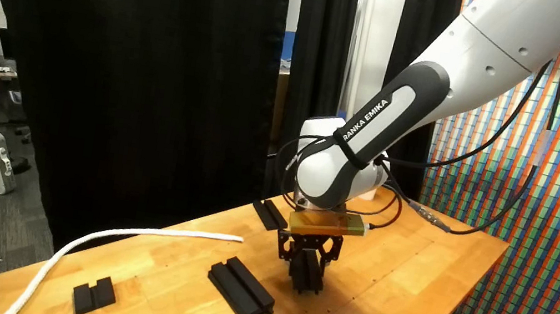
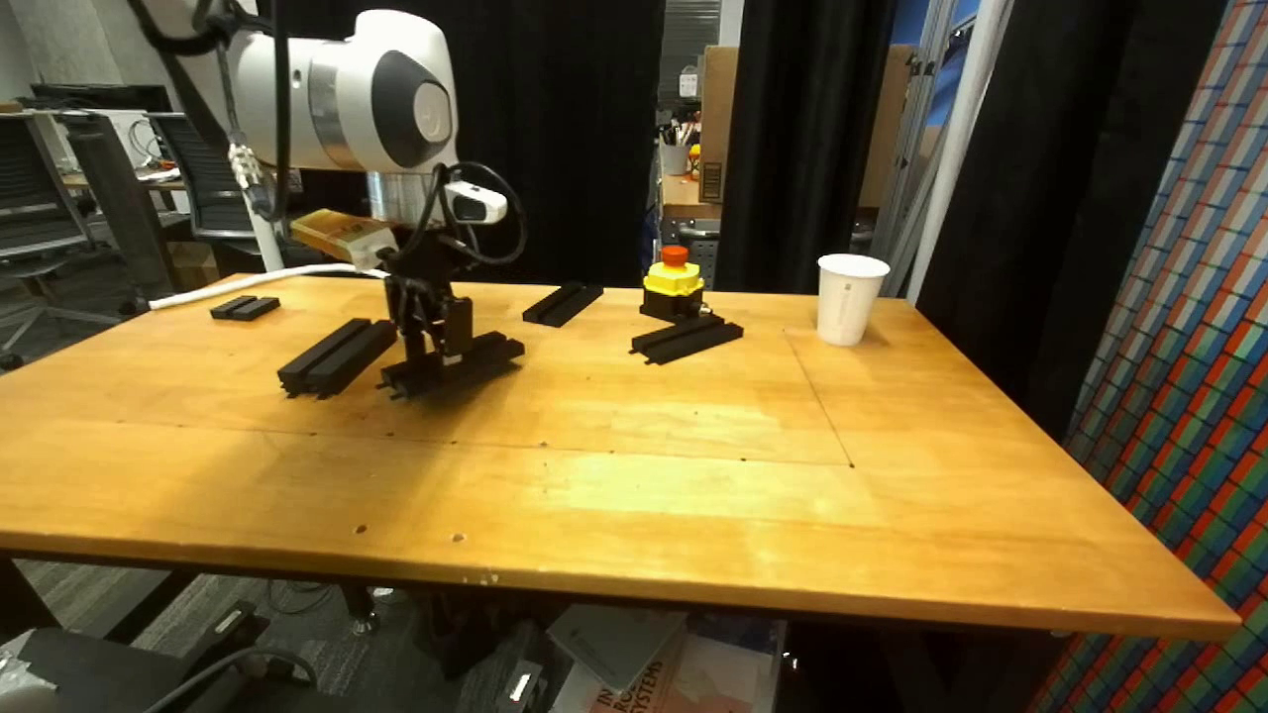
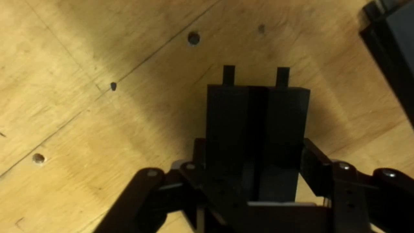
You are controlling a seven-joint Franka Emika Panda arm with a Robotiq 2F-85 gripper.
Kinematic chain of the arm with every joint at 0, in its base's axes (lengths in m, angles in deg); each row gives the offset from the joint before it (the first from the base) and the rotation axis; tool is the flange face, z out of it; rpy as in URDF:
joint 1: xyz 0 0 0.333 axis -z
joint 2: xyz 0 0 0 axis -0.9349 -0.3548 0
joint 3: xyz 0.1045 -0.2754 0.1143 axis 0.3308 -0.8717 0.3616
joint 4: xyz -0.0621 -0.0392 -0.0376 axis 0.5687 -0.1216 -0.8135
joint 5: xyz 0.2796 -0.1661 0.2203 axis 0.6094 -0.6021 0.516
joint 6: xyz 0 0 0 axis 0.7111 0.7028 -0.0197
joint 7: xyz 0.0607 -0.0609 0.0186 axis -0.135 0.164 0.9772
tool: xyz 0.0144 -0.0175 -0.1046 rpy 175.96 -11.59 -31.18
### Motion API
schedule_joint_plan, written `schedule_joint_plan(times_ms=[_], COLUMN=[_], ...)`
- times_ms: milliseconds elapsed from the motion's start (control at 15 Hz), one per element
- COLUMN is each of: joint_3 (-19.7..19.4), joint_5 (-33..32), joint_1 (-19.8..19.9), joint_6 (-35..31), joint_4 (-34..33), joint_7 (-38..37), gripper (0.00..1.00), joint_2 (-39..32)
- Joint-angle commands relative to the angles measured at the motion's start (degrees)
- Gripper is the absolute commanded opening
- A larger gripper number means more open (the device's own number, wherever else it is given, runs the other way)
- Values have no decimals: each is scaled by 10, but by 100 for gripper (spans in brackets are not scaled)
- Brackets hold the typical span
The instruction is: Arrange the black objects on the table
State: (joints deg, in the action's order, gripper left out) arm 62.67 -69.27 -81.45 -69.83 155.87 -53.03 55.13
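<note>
- While the black slab (image 2: pixel 245 308) sits left on the wooden tabletop (image 2: pixel 693 421) in an exterior view, a grooved bar (image 2: pixel 332 358) lies next
- Gripper (image 2: pixel 434 356), pinching a second bar (image 2: pixel 485 357)!
- Third bar (image 2: pixel 563 304) farther back
- Emergency-stop button (image 2: pixel 674 281), fourth bar (image 2: pixel 687 341) in front
- Paper cup (image 2: pixel 851 300), rightmost

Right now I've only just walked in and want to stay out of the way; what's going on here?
A robot's gripper is shut on a grooved black bar; I can't tell whether the bar touches the wooden table. Apart from it lie four others: a second grooved bar, a small slab, a flat grooved piece, and a third grooved bar near the yellow-and-red button. They look scattered, so the arranging seems unfinished.
</note>
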Motion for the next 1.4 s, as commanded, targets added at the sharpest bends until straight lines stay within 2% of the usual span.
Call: schedule_joint_plan(times_ms=[0,267,667,1067,1333], joint_3=[21,54,91,102,106], joint_5=[-40,-75,-89,-112,-103], joint_1=[-26,-47,-64,-74,-70], joint_6=[23,37,38,31,25], joint_4=[19,9,-10,-26,-38], joint_7=[-16,-19,-6,6,69], gripper=[45,45,45,45,45], joint_2=[51,63,55,39,21])
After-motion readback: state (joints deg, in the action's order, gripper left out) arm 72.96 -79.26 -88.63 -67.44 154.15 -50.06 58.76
